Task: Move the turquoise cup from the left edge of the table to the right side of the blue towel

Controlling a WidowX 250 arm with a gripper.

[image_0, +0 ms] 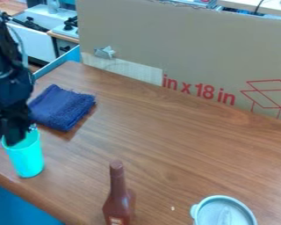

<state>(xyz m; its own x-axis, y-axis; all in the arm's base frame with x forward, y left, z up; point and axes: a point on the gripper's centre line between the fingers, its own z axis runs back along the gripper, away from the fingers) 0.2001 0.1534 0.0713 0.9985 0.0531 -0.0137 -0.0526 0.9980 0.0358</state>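
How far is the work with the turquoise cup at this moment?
Reaching the turquoise cup looks done: the gripper is at its mouth. In hand is the work at its rim; a firm hold is unclear. Left, probably, is at least getting clear of the cup. The blue cloth and brown bottle are apart from the gripper.

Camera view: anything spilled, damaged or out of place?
Two minor oddities. A pale speck lies on the table between the brown bottle and the round container, perhaps a crumb. Crumpled silver tape sticks out from the cardboard, as if peeling. The cup at the gripper shows no visible damage.
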